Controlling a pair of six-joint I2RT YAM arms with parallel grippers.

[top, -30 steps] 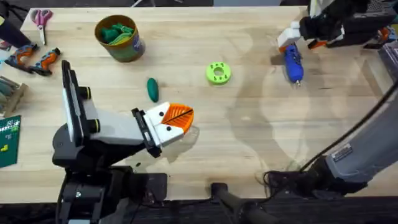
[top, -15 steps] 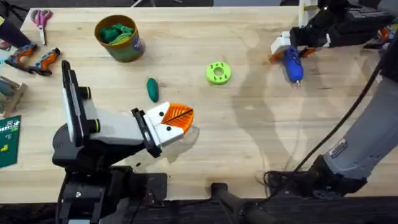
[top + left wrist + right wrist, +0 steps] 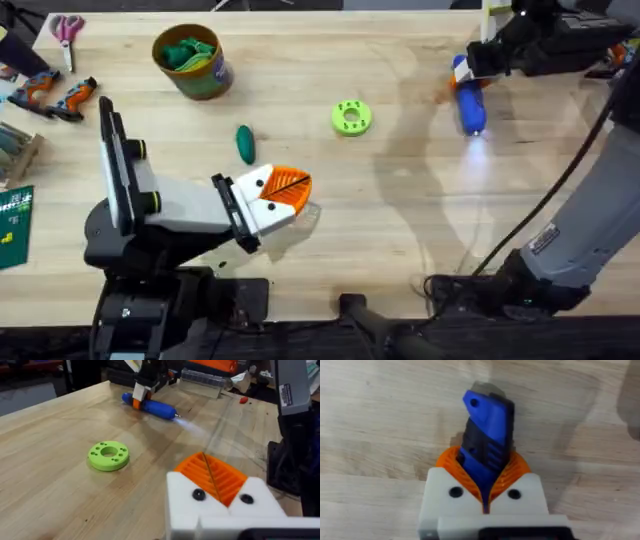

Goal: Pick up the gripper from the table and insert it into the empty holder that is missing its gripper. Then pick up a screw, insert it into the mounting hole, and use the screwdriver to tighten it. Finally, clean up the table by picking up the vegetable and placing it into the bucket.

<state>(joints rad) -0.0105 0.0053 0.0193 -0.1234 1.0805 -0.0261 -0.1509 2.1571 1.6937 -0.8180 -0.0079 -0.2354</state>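
My right gripper is at the table's far right, shut on the rear part of the blue screwdriver. The right wrist view shows the screwdriver clamped between the orange pads. Its tip points toward the near edge and a pale glow lies on the wood in front of it. My left gripper rests low at centre left, its orange pads together with nothing between them. Each white holder carries an orange pad. The dark green vegetable lies just beyond it. The bucket stands at the far left.
A lime-green disc with holes lies mid-table, between the two grippers. Orange-handled pliers, scissors and a green card sit along the left edge. Green pieces lie inside the bucket.
My right gripper shifted left, then settled over the screwdriver's rear end and shut on it. The screwdriver moved slightly, and a glow has appeared at its tip. The left arm stayed still.
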